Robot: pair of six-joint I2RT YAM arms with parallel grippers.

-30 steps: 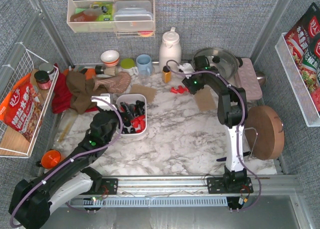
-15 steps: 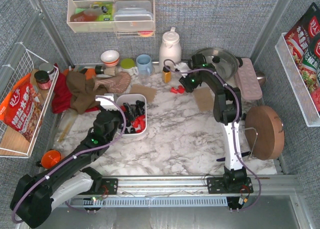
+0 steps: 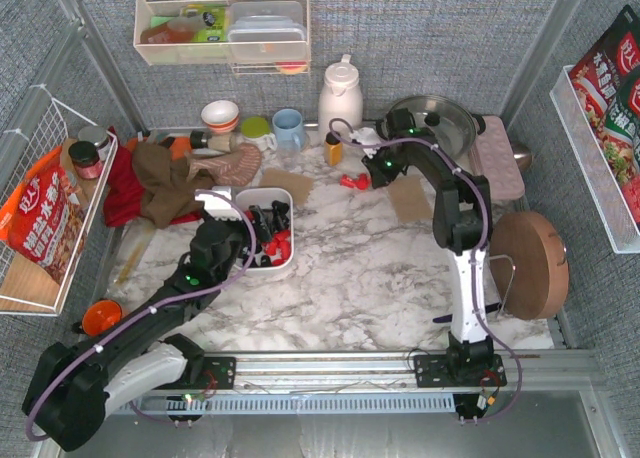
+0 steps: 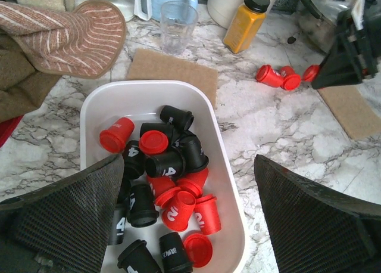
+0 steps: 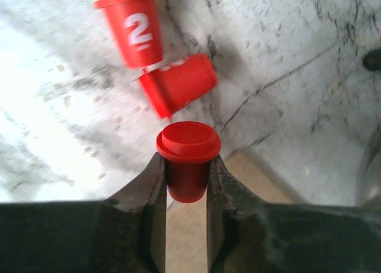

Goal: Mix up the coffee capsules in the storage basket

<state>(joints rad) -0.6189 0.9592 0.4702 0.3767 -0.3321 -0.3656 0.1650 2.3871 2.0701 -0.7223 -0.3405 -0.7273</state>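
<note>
Capsules: red "2", black "4"

Right gripper is drawn slightly back from the loose red cluster, 1 red capsule is now clamped between its fingers, left gripper is still over the storage basket.

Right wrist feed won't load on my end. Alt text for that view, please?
The right tool is closed on a red capsule, whose flanged end sits just past the fingertips. Beyond it, a capsule marked 2 and another red pod lie together on the marble table.
</note>
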